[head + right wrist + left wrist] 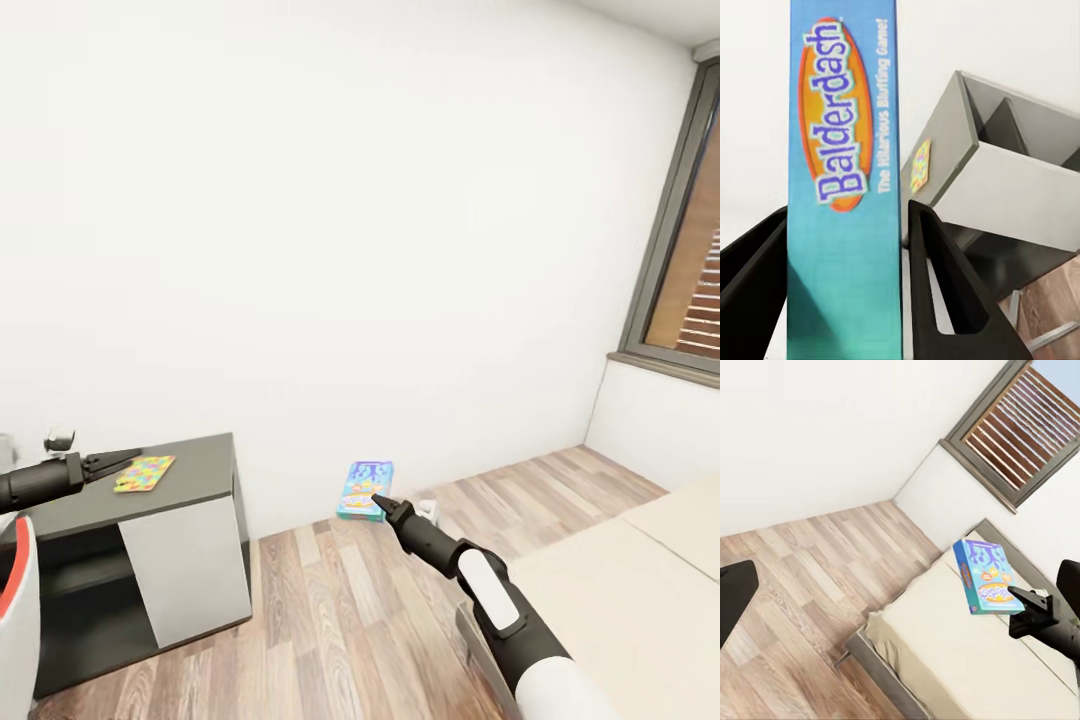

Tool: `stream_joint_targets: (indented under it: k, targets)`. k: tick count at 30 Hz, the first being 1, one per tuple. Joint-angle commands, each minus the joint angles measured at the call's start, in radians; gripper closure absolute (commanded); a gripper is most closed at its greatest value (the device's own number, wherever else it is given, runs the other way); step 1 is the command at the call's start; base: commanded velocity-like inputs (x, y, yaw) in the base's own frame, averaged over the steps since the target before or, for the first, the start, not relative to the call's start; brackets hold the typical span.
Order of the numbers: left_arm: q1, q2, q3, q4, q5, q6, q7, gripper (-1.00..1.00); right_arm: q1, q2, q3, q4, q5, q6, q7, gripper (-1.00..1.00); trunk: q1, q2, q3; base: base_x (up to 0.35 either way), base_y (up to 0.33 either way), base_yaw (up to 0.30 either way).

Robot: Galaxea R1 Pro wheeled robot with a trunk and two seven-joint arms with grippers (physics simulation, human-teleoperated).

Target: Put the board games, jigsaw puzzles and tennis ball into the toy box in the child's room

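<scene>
At far left my left gripper (125, 460) hangs over the low dark grey cabinet (195, 480), its tips spread wide open on nothing, just beside a multicolour jigsaw puzzle (144, 473) lying flat on the cabinet top. Further right, above the wood plank floor (340, 610), my right gripper (380, 502) clamps the blue Balderdash board game (365, 490) by its edge, holding it in the air. The beige bed (640, 590) lies at far right under the window (690, 260).
</scene>
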Motion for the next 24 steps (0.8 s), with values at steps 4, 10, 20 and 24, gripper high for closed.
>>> stream_joint_targets:
  k: [4, 10, 20, 24]
  targets:
    - [-0.001, 0.000, 0.000, 0.000, 0.000, 0.010, -0.003, -1.00, -0.001, 0.000, -0.002, -0.005, -0.008, 0.005, 0.000, 1.00, 0.001, -0.001, 0.000, 0.273, 0.074, 0.085]
    - [-0.001, 0.000, 0.000, 0.000, 0.000, 0.010, -0.003, -1.00, -0.001, 0.001, -0.001, -0.007, -0.008, 0.005, 0.000, 1.00, 0.001, -0.001, -0.003, 0.260, 0.052, 0.032]
    - [-0.001, 0.000, 0.000, 0.000, 0.001, 0.007, -0.003, -1.00, -0.001, 0.001, 0.000, -0.007, -0.008, 0.006, -0.001, 1.00, 0.001, -0.001, -0.018, 0.155, -0.029, 0.072]
    - [-0.001, 0.000, 0.000, 0.000, 0.001, 0.008, -0.003, -1.00, -0.001, 0.001, 0.000, -0.007, -0.008, 0.006, -0.001, 1.00, 0.001, -0.001, -0.024, 0.150, -0.119, 0.146]
